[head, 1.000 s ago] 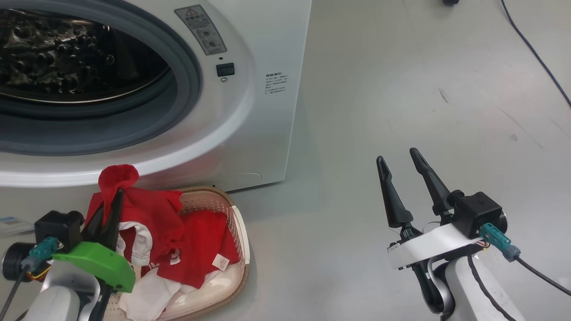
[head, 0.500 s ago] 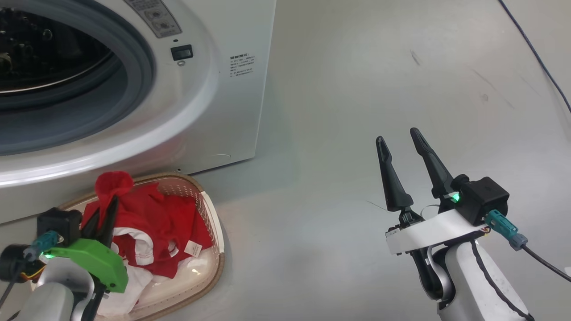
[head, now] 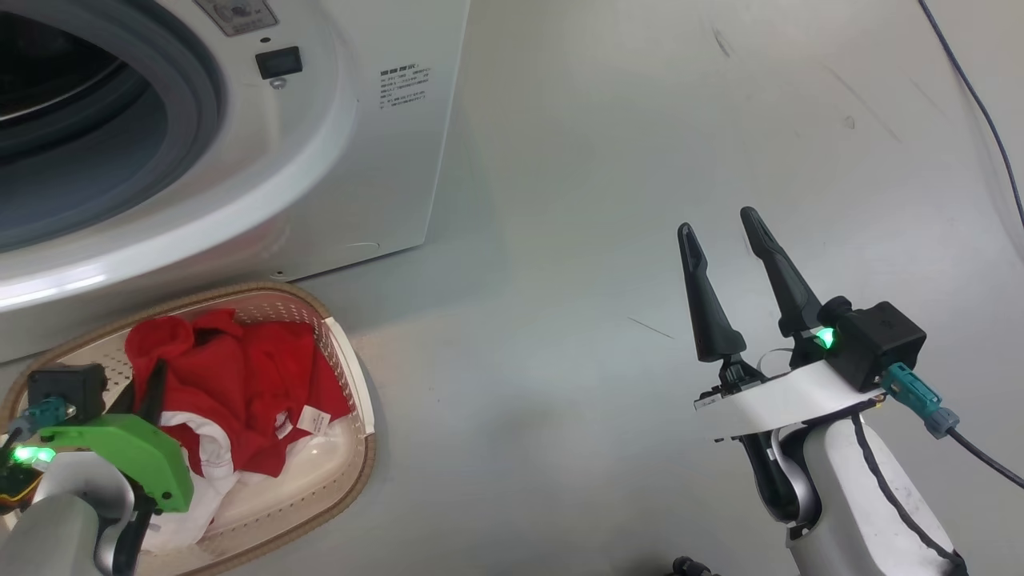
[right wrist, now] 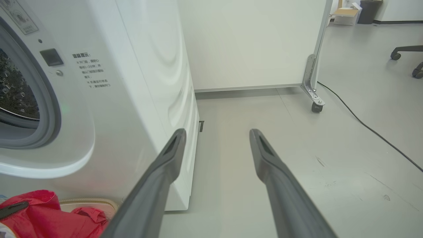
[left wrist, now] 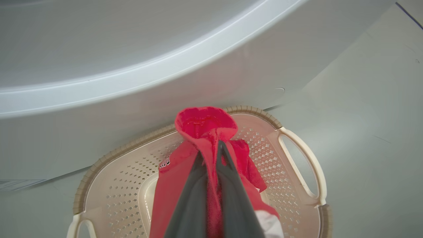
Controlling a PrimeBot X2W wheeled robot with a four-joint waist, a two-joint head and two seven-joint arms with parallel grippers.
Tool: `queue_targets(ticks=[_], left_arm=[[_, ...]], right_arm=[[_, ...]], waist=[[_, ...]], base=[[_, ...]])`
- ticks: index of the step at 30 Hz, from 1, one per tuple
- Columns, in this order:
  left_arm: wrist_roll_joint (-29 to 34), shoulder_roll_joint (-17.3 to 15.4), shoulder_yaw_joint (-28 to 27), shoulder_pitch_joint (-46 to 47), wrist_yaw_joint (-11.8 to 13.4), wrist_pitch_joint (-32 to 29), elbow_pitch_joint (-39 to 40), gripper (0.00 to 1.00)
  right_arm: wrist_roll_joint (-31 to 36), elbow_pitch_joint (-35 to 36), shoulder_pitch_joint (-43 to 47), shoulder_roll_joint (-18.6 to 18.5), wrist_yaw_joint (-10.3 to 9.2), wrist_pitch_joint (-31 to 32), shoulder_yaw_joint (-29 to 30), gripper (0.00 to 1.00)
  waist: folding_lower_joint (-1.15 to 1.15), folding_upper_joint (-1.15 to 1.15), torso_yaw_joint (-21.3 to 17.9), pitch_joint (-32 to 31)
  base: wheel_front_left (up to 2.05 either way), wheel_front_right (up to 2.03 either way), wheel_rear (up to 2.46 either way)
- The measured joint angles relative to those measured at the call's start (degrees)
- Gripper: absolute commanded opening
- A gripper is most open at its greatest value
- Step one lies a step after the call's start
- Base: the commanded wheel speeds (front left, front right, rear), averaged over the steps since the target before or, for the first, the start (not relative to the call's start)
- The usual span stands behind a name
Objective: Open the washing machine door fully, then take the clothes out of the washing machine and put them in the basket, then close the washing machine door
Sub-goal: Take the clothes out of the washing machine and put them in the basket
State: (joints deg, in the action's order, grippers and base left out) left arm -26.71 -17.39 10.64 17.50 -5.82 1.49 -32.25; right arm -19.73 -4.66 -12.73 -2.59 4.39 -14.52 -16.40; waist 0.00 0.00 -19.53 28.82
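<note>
Step in hand: dropping clothes into the basket. Left gripper was pinched tight on the clothes, red fabric bunched above its tips, basket directly beneath it, washing machine front just beyond. Right gripper was spread wide, holding nothing, floor under it. Next, my read: lower slightly, part the left jaws so the garment falls inside the basket, then check the drum.
</note>
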Motion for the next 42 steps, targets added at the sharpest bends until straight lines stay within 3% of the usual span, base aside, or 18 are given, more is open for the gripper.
queue_targets(ticks=[23,24,25,42], left_arm=[[-1.1,0.1,-3.4,4.4,2.1,1.7,-15.3,0.0],[-1.2,0.1,-3.4,4.7,2.1,1.7,-15.7,0.14],[-1.2,0.2,-3.4,5.0,2.1,1.7,-16.2,1.0],[-0.9,2.0,-1.1,7.9,1.1,6.0,-21.2,1.0]], right_arm=[[1.6,0.6,-1.9,0.0,-0.44,0.0,0.5,1.0],[1.6,0.6,-1.9,0.0,-0.44,0.0,0.5,1.0],[1.6,0.6,-1.9,0.0,-0.44,0.0,0.5,1.0],[1.7,-0.3,-2.0,0.0,-0.45,0.0,0.2,1.0]], waist=[[0.0,0.0,0.5,3.6],[0.0,0.0,0.6,3.6],[0.0,0.0,0.6,3.6],[0.0,0.0,1.6,1.5]], base=[[0.0,0.0,0.0],[0.0,0.0,0.0],[0.0,0.0,0.0],[0.0,0.0,0.0]])
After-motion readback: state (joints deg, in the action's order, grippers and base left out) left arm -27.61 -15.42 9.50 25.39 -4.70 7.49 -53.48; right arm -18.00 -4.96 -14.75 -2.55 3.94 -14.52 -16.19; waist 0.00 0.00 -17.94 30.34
